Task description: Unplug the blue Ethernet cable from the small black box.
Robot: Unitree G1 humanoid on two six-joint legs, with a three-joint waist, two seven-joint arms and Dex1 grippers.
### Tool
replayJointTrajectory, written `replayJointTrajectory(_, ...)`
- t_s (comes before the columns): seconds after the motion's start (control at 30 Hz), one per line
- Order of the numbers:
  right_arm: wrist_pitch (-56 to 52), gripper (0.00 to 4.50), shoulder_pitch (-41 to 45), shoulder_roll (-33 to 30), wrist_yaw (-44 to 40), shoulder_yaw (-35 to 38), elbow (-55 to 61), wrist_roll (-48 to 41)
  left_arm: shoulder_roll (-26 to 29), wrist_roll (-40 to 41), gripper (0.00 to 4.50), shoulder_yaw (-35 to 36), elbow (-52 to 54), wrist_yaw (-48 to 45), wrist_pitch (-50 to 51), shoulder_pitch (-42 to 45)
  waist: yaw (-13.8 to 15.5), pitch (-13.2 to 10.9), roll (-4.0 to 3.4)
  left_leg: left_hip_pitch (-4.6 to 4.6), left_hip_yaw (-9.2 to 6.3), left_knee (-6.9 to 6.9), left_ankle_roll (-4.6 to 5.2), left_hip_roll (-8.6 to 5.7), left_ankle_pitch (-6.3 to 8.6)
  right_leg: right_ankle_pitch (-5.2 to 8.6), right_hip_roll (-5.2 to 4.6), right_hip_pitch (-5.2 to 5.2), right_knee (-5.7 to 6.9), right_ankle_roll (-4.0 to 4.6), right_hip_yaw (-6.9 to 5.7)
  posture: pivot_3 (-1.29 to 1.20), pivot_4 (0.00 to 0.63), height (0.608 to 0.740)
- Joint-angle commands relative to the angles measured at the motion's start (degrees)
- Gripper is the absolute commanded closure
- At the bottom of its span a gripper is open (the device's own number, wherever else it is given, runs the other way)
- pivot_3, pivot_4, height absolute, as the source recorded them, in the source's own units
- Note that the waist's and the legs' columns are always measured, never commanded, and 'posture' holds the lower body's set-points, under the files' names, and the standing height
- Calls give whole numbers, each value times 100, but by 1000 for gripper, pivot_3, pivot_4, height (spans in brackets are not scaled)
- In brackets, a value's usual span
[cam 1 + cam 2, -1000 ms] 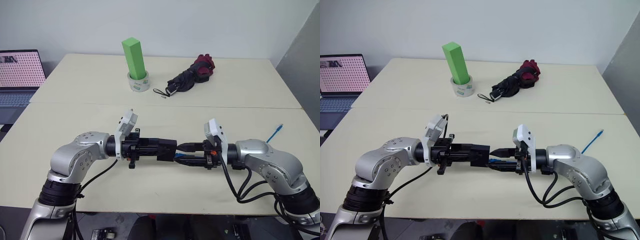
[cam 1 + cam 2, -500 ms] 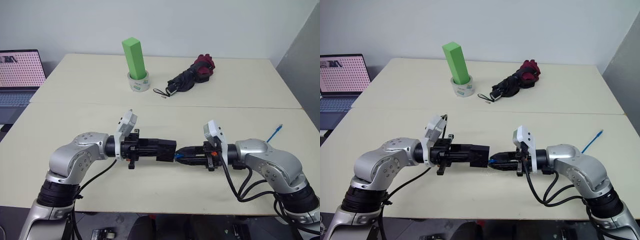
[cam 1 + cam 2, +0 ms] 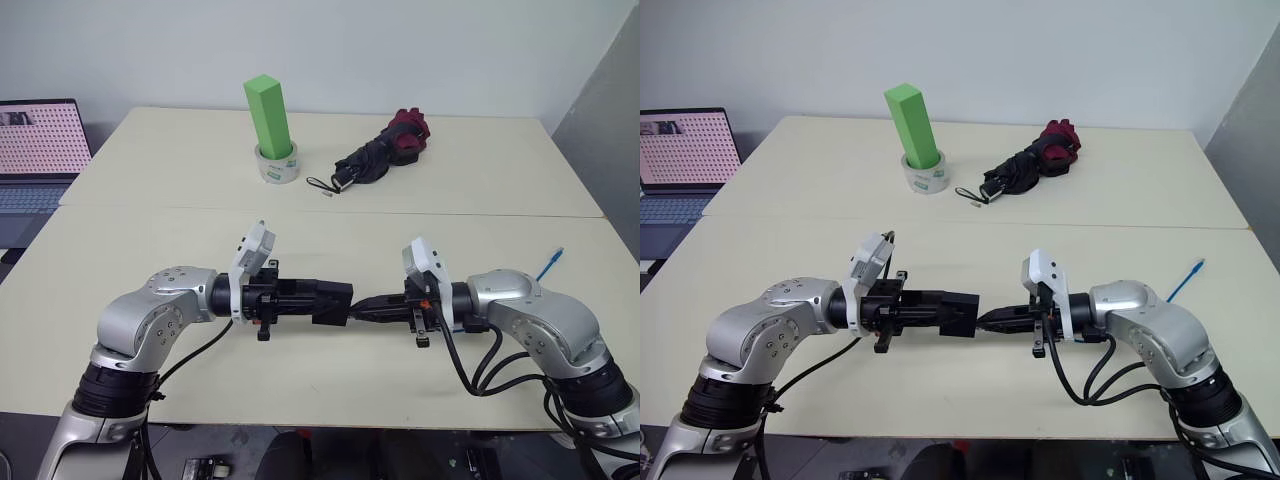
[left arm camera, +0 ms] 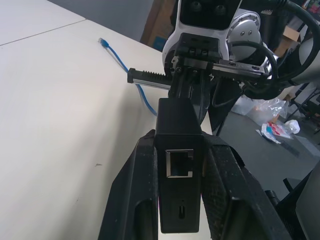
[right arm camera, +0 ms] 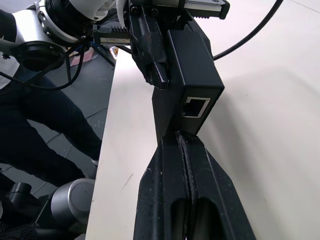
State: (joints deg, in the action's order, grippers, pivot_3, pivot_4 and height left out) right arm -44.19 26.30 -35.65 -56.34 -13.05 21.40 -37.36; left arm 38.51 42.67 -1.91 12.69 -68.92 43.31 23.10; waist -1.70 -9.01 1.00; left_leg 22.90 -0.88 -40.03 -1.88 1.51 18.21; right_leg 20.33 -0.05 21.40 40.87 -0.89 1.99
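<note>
L gripper (image 3: 335, 301) clamped on small black box (image 3: 331, 301); R gripper (image 3: 357, 309) pinched closed at box's port edge.

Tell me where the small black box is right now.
The small black box is above the near table, clamped in the left gripper. The shut right gripper meets its far end, and both eye views show it between the two arms.

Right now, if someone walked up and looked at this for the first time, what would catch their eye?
The two arms meeting at the near middle of the table: the left gripper clamps the small black box, and the right gripper, shut, points at the box's free end. Behind them, a green block stands in a tape roll beside a black-and-red umbrella, and the blue Ethernet cable lies on the table at the right.
</note>
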Motion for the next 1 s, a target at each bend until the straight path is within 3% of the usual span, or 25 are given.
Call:
replayJointTrajectory(0.03, -104, 3782, -9, -114, -103, 389, 68, -263, 43, 69, 3724, 124, 183, -71, -135, -15, 1, 0, 0, 0, 0, 0, 0, 0, 0, 0, 0, 0, 0, 0, 0, 0, 150, 740)
replayJointTrajectory(0.2, -536, 2866, -138, -142, 20, 574, 272, -644, 21, 90, 3724, 123, 226, -66, -133, -47, 1, 0, 0, 0, 0, 1, 0, 1, 0, 0, 0, 0, 0, 0, 0, 0, 150, 740)
replayJointTrajectory(0.93, -690, 2866, -117, 188, 295, 115, 333, -466, -50, 89, 3724, 108, 227, -16, -140, -2, 0, 0, 0, 0, 0, 2, 1, 0, 0, 0, 0, 1, -1, 0, 0, 0, 150, 740)
replayJointTrajectory(0.97, -695, 3235, -107, 190, 296, 113, 322, -467, -51, 89, 3724, 108, 230, -17, -139, -9, 0, 0, 0, 0, 0, 2, 1, 0, 0, 0, 1, 0, -1, 0, 0, 0, 150, 740)
replayJointTrajectory(1.0, -697, 3314, -96, 192, 299, 108, 305, -457, -53, 86, 3724, 106, 233, -19, -141, -17, 0, 0, 0, 0, 0, 2, 1, 0, 0, 0, 0, 0, -1, 0, 0, 0, 150, 740)
